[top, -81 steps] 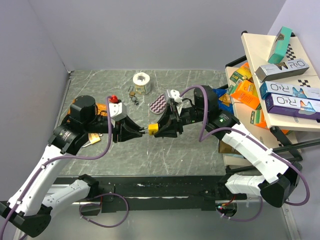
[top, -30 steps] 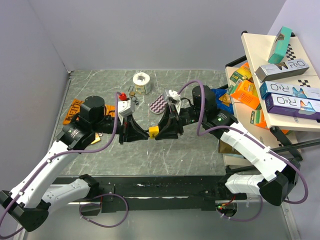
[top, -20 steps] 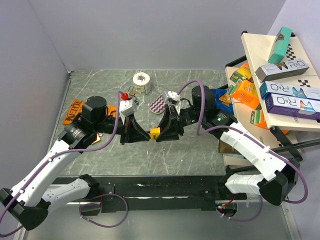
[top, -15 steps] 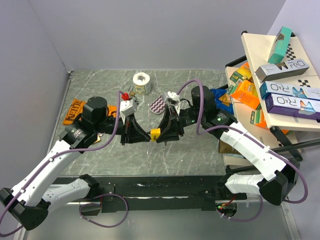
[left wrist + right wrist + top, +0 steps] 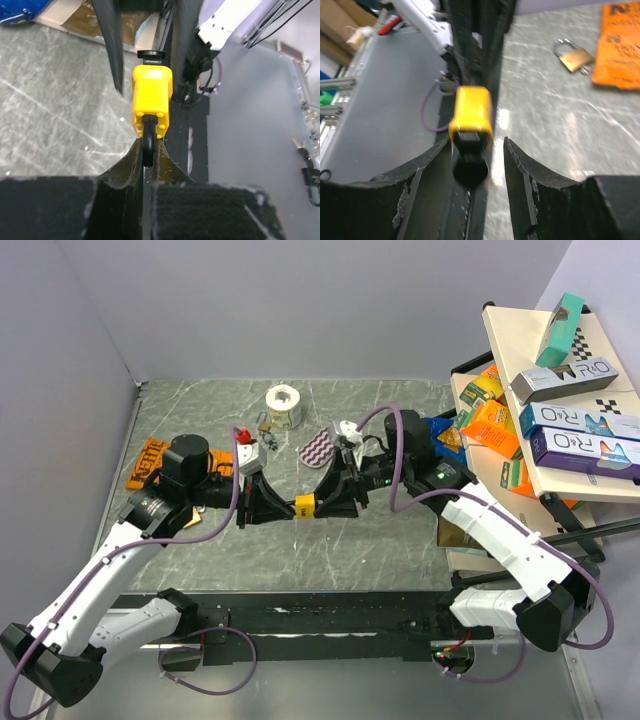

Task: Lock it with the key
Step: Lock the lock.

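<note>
Padlock (image 5: 151, 97): yellow body, black shackle (image 5: 148, 139) pinched in left tool (image 5: 148, 150); right tool (image 5: 476, 146) spread around black key (image 5: 470, 172).

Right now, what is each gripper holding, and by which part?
The left gripper pinches the yellow padlock by its black shackle. The right gripper holds nothing: its fingers stand apart on either side of the key head.

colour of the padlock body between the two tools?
Yellow padlock body, with a black shackle. It shows best in the left wrist view.
</note>
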You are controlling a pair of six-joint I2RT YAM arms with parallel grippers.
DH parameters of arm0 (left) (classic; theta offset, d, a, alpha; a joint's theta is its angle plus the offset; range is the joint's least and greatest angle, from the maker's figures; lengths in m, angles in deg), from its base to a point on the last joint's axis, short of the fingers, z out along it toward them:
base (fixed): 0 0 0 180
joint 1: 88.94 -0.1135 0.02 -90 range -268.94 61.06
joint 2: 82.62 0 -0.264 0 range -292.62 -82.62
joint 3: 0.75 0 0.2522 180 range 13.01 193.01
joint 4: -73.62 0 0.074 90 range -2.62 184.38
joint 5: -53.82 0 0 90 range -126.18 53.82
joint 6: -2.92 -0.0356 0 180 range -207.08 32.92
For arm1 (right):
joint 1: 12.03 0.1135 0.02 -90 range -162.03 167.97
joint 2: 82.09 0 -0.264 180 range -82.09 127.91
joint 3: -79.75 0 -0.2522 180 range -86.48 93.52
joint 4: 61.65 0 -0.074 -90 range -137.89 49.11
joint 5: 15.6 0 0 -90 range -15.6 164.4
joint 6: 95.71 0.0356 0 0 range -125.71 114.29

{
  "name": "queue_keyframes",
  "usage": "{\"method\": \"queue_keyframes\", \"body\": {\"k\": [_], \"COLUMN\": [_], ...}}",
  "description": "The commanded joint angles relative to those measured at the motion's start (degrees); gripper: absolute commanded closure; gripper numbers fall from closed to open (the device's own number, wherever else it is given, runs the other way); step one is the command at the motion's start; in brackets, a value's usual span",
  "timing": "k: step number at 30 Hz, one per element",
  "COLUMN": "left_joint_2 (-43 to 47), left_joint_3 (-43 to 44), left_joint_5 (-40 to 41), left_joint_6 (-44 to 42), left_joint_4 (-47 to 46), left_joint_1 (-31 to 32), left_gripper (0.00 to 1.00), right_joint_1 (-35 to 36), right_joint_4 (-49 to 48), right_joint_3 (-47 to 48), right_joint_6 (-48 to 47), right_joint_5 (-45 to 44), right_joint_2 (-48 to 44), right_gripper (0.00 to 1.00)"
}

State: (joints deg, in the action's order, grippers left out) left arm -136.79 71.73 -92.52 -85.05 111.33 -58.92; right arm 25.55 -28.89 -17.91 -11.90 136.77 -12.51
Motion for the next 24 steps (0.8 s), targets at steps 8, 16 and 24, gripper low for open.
{"method": "queue_keyframes", "body": {"k": [8, 16, 24], "left_joint_2": [2.1, 1.6, 2.1], "left_joint_3": [1.4, 1.3, 0.3], "left_joint_5": [-1.5, -1.2, -1.1], "left_joint_6": [-9.3, -8.4, -5.5], "left_joint_4": [3.5, 2.2, -0.4], "left_joint_1": [-0.5, -0.4, -0.4], "left_gripper": [0.99, 0.99, 0.99], "right_joint_1": [-4.8, -1.6, -1.4], "right_joint_4": [12.7, 13.6, 10.5], "right_joint_3": [6.5, 5.4, 4.0], "right_joint_6": [-12.8, -13.0, -10.9], "right_joint_5": [1.0, -0.1, -2.0], "right_joint_2": [-1.6, -1.4, -0.8], "right_gripper": [0.46, 0.46, 0.51]}}
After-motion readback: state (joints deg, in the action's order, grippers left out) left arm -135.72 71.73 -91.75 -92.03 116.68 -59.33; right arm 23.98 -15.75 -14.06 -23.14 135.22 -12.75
